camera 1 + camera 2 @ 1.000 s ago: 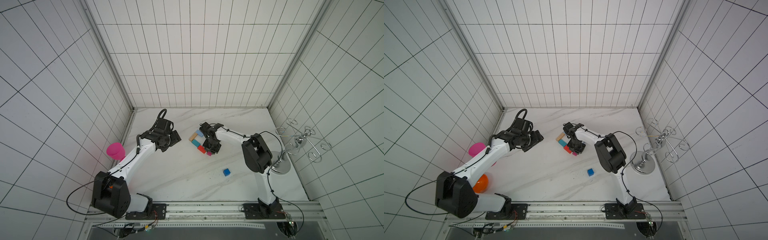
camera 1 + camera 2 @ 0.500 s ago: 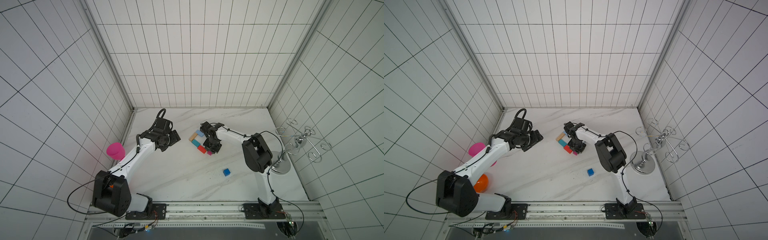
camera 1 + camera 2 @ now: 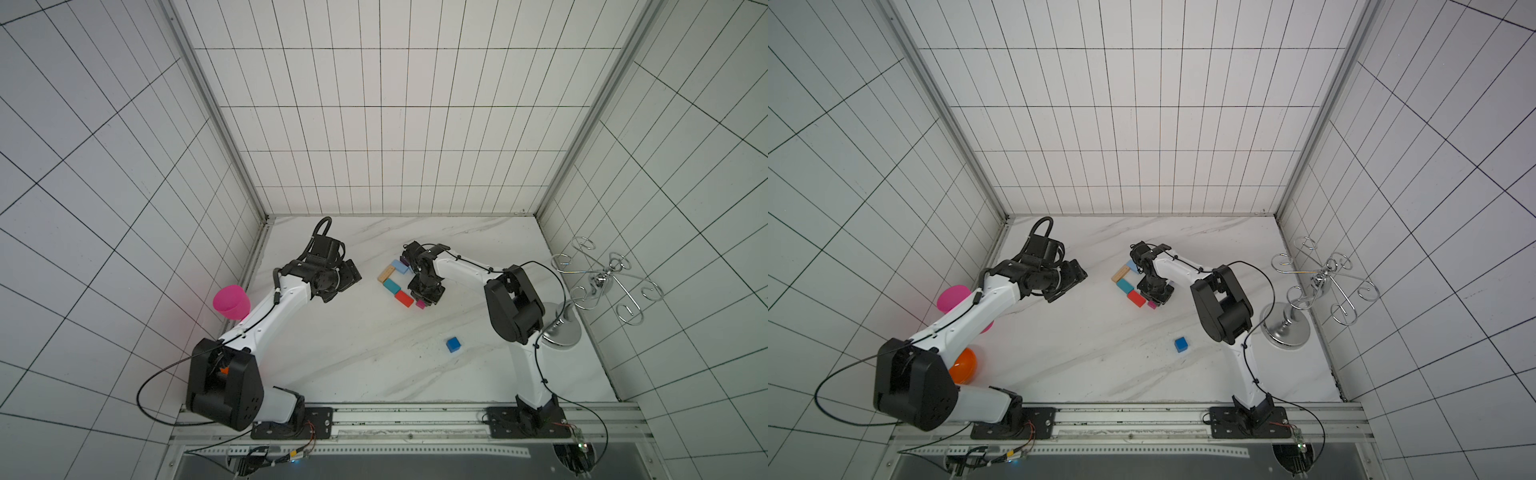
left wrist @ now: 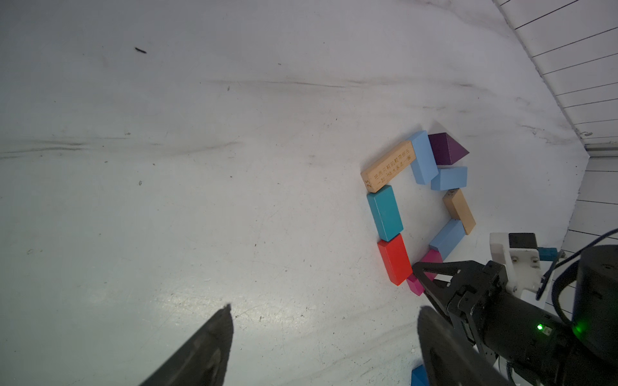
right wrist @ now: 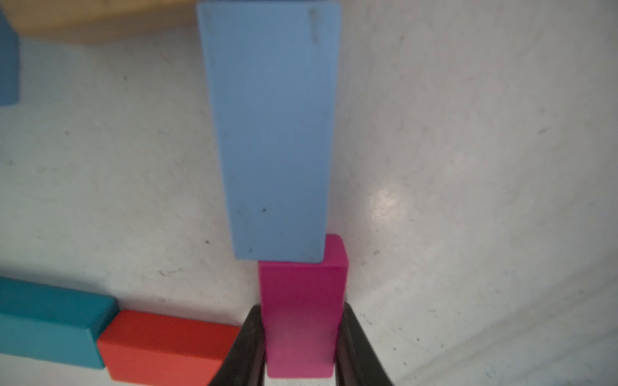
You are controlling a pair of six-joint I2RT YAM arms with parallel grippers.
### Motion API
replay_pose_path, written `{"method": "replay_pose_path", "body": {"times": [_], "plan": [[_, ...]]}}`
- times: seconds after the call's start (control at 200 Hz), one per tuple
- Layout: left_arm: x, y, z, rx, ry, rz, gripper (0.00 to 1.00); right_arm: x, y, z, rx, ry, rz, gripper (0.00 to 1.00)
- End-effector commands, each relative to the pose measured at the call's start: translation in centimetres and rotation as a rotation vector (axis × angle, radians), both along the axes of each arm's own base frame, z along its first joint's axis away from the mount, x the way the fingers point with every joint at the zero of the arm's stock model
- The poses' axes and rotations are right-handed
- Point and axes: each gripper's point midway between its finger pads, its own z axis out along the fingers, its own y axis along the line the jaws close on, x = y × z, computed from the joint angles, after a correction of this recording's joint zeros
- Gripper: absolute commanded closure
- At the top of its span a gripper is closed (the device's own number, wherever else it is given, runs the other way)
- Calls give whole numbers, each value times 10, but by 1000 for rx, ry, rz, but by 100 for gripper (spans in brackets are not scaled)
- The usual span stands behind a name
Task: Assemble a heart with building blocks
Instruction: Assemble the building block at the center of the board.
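Observation:
The heart's outline lies on the marble floor: tan block (image 4: 389,170), light blue block (image 4: 423,157), purple triangle (image 4: 446,148), teal block (image 4: 384,212) and red block (image 4: 394,259) on one side, more light blue and tan blocks on the other. My right gripper (image 5: 301,307) is shut on the magenta block (image 5: 301,351), which rests end to end against a light blue block (image 5: 274,133) beside the red block (image 5: 167,347). The blue cube (image 3: 453,344) sits alone, nearer the front rail. My left gripper (image 4: 326,309) hangs open over bare floor, left of the heart.
A pink goblet (image 3: 230,302) and an orange bowl (image 3: 963,365) stand by the left wall behind my left arm. A chrome wire stand (image 3: 598,286) rises at the right wall. Tiled walls close in three sides.

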Motion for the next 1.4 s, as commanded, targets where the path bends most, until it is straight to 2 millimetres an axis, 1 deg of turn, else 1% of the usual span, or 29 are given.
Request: {"method": "replay_pose_path", "body": {"times": [0.0, 0.545, 0.835, 0.96, 1.074, 1.359, 1.394], "plan": [[8, 0, 2, -2, -25, -5, 14, 3, -3, -16, -20, 29, -24, 100], [9, 1, 0, -8, -24, -18, 15, 4, 1, -21, -10, 36, -40, 100], [7, 3, -2, -12, -21, -20, 14, 2, -1, -24, -17, 41, -48, 100], [7, 3, -1, -17, -25, -23, 14, 2, -1, -24, -18, 39, -46, 92], [8, 3, -1, -19, -27, -24, 14, 2, -2, -23, -18, 34, -44, 80], [5, 4, -1, -22, -29, -23, 14, 5, -2, -16, -9, 4, -41, 64], [5, 5, 0, -23, -30, -20, 14, 5, -2, -15, -5, 1, -40, 61]]}}
